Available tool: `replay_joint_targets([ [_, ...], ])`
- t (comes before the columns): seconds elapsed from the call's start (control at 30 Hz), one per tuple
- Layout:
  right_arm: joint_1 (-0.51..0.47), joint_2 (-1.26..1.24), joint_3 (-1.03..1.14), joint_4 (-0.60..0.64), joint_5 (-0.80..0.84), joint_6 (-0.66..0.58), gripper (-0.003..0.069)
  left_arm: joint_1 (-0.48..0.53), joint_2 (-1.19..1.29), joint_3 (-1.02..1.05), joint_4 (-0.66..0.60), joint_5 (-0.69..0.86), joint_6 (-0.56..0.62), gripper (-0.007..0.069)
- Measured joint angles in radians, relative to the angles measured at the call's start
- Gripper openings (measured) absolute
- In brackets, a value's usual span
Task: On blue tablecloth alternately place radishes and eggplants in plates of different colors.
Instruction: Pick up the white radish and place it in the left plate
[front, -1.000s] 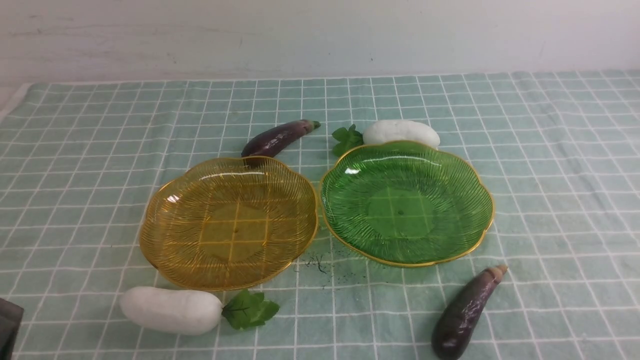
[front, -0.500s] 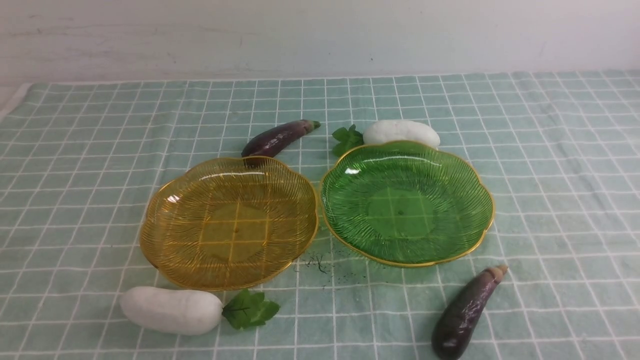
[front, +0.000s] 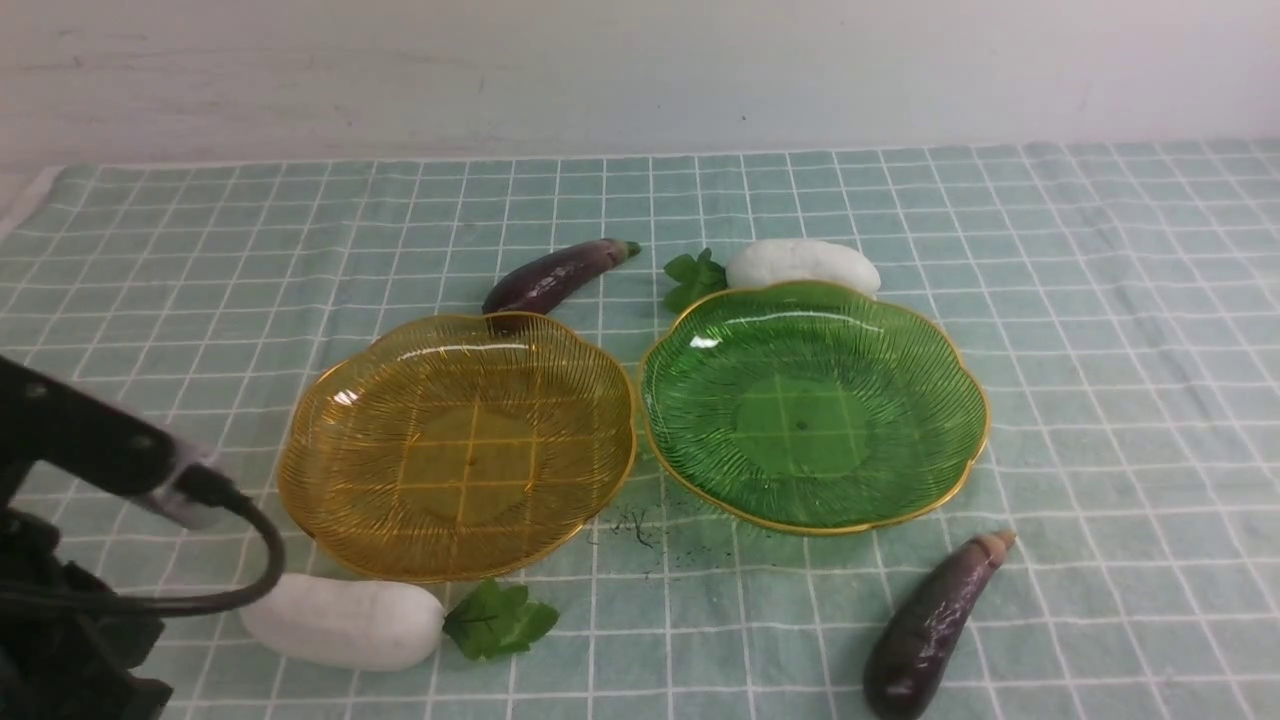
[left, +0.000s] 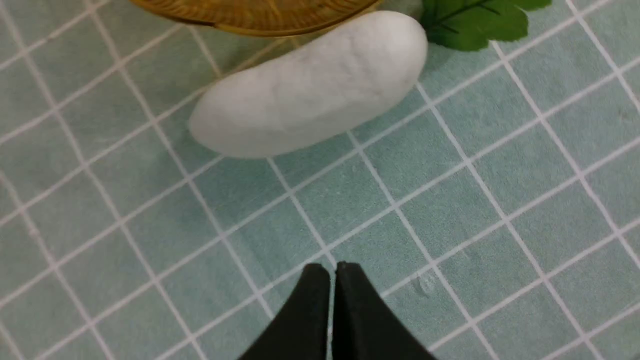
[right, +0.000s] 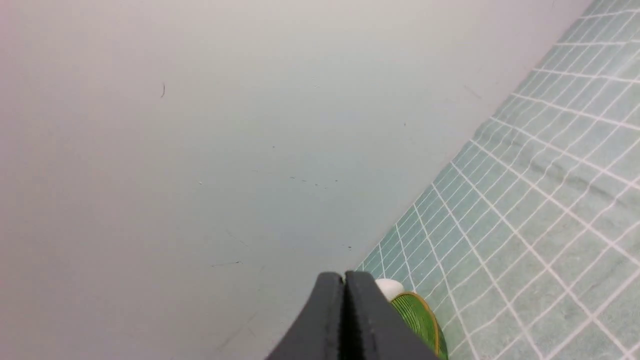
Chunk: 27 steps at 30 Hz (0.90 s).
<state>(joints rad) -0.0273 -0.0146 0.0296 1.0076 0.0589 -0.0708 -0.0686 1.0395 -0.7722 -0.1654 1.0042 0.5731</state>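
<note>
An amber plate (front: 457, 446) and a green plate (front: 812, 404) sit side by side, both empty, on the teal grid tablecloth (front: 1100, 330). One white radish (front: 343, 621) lies in front of the amber plate; it also shows in the left wrist view (left: 310, 87). The other radish (front: 802, 265) lies behind the green plate. One eggplant (front: 556, 276) lies behind the amber plate, the other (front: 928, 628) at front right. My left gripper (left: 334, 267) is shut and empty, above the cloth a little short of the near radish. My right gripper (right: 344, 276) is shut and empty, away from the vegetables.
A pale wall (front: 640, 70) runs behind the table's far edge. The left arm (front: 90, 450) with its cable stands at the front left, next to the amber plate. Dark specks (front: 640, 525) mark the cloth between the plates.
The left arm has come into the front view at the lower left, toward the near radish. The vegetables and plates have not moved.
</note>
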Motion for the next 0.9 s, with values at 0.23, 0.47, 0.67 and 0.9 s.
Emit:
replay_joint_targets([
  [0.23, 0.003, 0.146, -0.206, 0.016, 0.382, -0.171, -0.0014, -0.06, 0.157, -0.008, -0.066, -0.073, 0.171, -0.0003],
  [0.47, 0.003, 0.51, -0.391, 0.008, 0.688, -0.409, -0.0014, -0.064, 0.22, -0.008, -0.055, -0.305, 0.259, 0.0105],
  [0.67, 0.003, 0.635, -0.4, 0.012, 0.754, -0.467, -0.0014, -0.064, 0.297, -0.008, -0.051, -0.329, 0.338, 0.0272],
  [0.9, 0.003, 0.643, -0.403, 0.016, 0.76, -0.498, -0.0014, -0.064, 0.397, -0.008, 0.018, -0.328, 0.4, 0.0498],
])
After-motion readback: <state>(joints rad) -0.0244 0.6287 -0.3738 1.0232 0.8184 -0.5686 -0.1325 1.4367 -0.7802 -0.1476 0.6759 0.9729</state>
